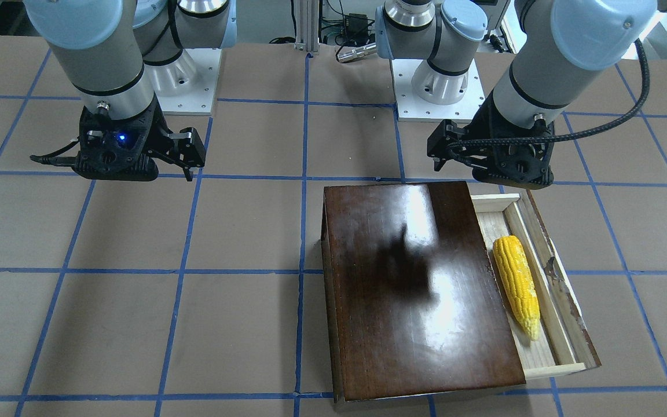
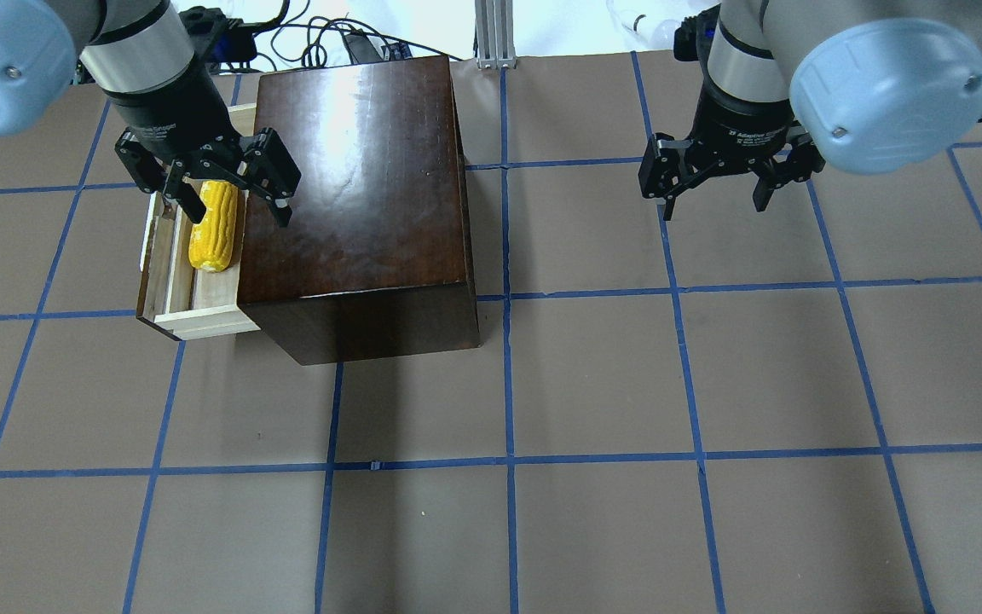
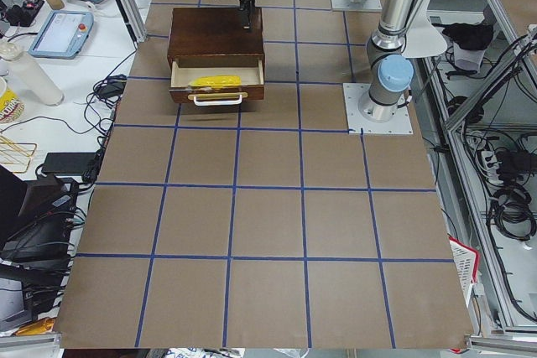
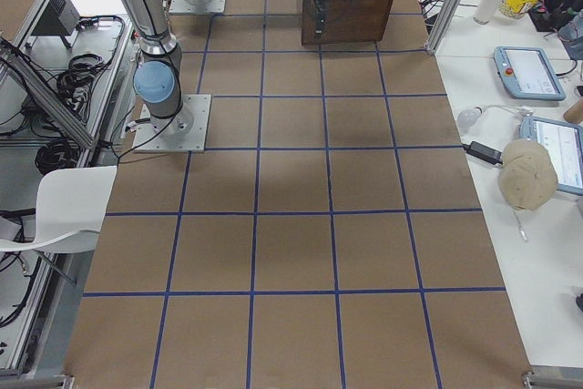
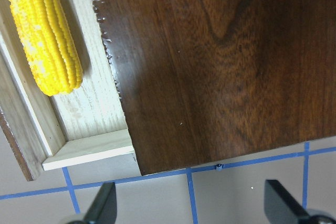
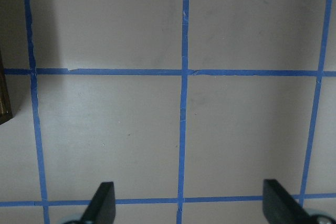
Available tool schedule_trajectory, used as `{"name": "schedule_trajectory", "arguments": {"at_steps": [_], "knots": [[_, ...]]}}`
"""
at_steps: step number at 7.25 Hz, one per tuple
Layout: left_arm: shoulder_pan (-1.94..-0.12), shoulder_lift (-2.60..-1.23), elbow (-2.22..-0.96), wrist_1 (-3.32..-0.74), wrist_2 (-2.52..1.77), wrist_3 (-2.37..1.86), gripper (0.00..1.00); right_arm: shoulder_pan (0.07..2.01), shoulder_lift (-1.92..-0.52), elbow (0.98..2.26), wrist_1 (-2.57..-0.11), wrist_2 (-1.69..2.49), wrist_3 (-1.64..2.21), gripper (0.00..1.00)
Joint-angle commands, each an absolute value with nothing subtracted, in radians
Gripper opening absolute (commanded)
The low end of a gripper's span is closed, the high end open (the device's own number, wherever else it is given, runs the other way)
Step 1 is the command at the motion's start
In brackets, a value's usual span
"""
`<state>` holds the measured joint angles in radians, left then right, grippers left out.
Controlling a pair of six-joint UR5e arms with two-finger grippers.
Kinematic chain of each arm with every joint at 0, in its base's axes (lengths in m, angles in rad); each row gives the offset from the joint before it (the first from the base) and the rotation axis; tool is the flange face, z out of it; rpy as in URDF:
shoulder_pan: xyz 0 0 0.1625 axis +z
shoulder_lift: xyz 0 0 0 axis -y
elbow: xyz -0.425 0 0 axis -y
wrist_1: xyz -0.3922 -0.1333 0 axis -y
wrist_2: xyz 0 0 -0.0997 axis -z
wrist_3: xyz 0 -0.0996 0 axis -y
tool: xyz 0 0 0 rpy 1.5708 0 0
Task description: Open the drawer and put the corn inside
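- the drawer (image 1: pixel 553 368) is pulled partly out of the left side of the dark box (image 2: pixel 363 188), and its pale wood floor is visible.
- the corn (image 2: pixel 212 226) lies inside it, along its length, between the edge of the box and the drawer's front panel. so the task looks practically done.
- the left gripper (image 2: pixel 237 209) hangs above the drawer with the jaws wide apart and nothing between them. in the overhead view one finger is over the corn and the other over the top of the box.
- the right gripper (image 2: pixel 713 200) is far to the right over the bare table (image 2: pixel 593 384), also spread wide and empty.
- possible trouble: if the left arm goes down or sideways before it rises, a finger can hit the edge of the box or push the corn.
- the corn is round, so a knock on the box or drawer can make it roll inside the tray.
- if somebody later pushes the drawer in, the thick end of the corn may catch under the box edge; the pictures do not show how much room there is.
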<state>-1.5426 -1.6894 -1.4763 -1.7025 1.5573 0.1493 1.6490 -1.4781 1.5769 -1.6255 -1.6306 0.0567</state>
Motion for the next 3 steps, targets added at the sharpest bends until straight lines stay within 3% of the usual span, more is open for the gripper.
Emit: {"name": "schedule_trajectory", "arguments": {"at_steps": [1, 3], "knots": [[-1.540, -1.689, -1.486, -1.701, 1.557, 0.159, 1.00, 1.649, -1.477, 1.577, -1.624, -1.631, 0.057, 1.00], [-1.542, -1.686, -1.489, -1.703, 1.557, 0.160, 1.00, 1.649, -1.477, 1.577, -1.626, -1.631, 0.057, 1.00]]}}
